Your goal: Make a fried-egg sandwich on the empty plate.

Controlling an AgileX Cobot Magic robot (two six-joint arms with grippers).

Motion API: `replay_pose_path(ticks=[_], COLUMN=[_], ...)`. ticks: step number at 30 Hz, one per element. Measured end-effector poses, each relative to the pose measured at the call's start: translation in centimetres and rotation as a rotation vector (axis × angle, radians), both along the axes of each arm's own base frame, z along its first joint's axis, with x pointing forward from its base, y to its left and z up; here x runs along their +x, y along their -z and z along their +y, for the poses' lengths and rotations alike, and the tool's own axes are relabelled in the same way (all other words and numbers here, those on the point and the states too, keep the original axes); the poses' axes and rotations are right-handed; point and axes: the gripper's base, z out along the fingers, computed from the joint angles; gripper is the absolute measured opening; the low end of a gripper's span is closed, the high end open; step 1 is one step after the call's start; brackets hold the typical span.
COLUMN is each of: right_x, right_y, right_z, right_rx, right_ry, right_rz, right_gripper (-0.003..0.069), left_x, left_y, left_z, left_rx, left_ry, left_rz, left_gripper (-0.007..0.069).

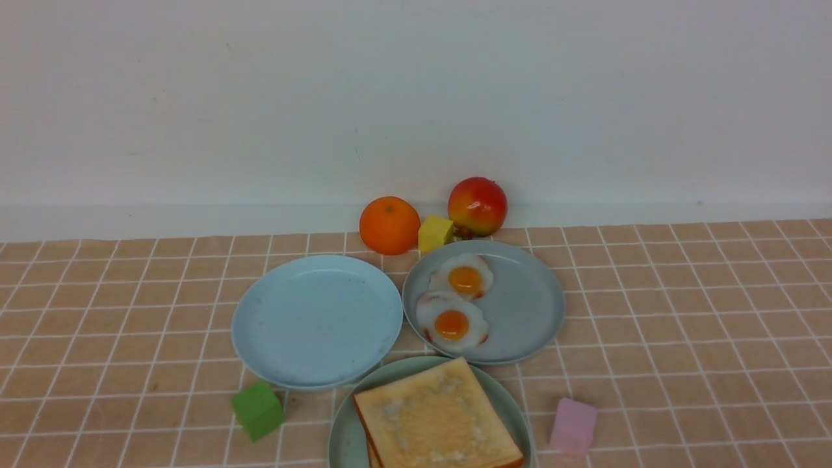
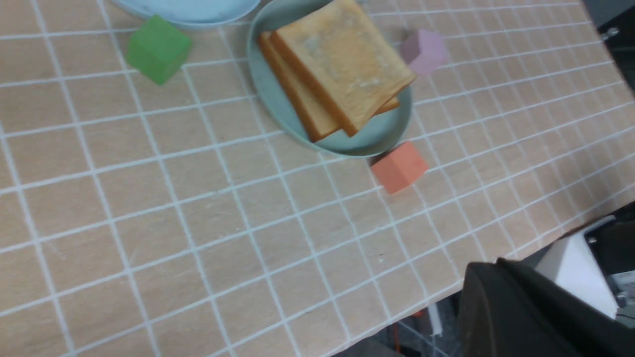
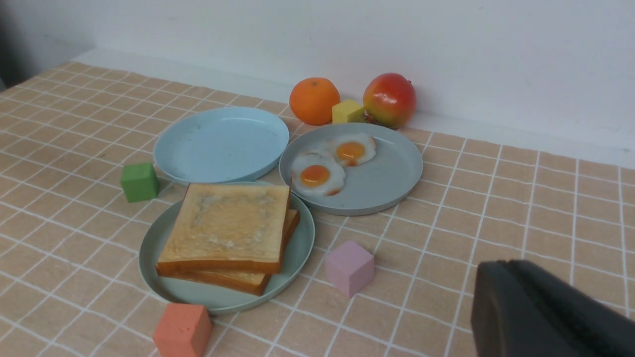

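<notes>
The mint-green plate [image 1: 344,422] lies at the near middle and carries two stacked toast slices [image 1: 435,416], the top one slightly offset [image 3: 228,223]. No egg shows between them from any view. Two fried eggs [image 1: 452,322] lie on the grey-blue plate [image 1: 526,305] behind it. The light sky-blue plate [image 1: 317,318] to its left is bare. Neither gripper appears in the front view. My left gripper [image 2: 488,265] hangs shut and holding nothing beyond the table's near edge. My right gripper [image 3: 496,265] is shut with nothing in it, over the cloth right of the plates.
An orange [image 1: 389,224], a yellow cube [image 1: 434,233] and a red apple [image 1: 477,205] sit by the back wall. A green cube [image 1: 258,409], a pink cube [image 1: 573,426] and an orange-red cube [image 3: 182,329] lie around the mint-green plate. The table's near edge [image 2: 421,302] runs close to the left gripper.
</notes>
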Motion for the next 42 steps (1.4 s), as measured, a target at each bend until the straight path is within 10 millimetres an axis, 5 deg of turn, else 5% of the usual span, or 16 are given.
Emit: replay_pose_path(ticks=[13,21,26,31,42], right_x=[0.0,0.0,0.0,0.0,0.0], right_y=[0.0,0.0,0.0,0.0,0.0], right_z=[0.0,0.0,0.0,0.0,0.0], right_rx=[-0.003,-0.004,-0.006,-0.006,-0.006], right_ry=[-0.001,0.0,0.002,0.002,0.002], right_rz=[-0.003,-0.004,-0.005,-0.005,-0.005], right_gripper=[0.0005,0.0013,0.0015,0.0018,0.0021], left_x=[0.5,2.9,3.0,3.5,3.7], left_y=[0.4,7.3,12.5,17.6,17.8], left_z=[0.3,1.1,1.6,2.1,2.4], left_rx=[0.046,0.107,0.118,0.166,0.17], left_ry=[-0.022,-0.203,-0.355,-0.509,-0.57], left_rz=[-0.056,-0.518,-0.541,-0.387,-0.417], left_gripper=[-0.0013,-0.0013,-0.0013,-0.0013,-0.0013])
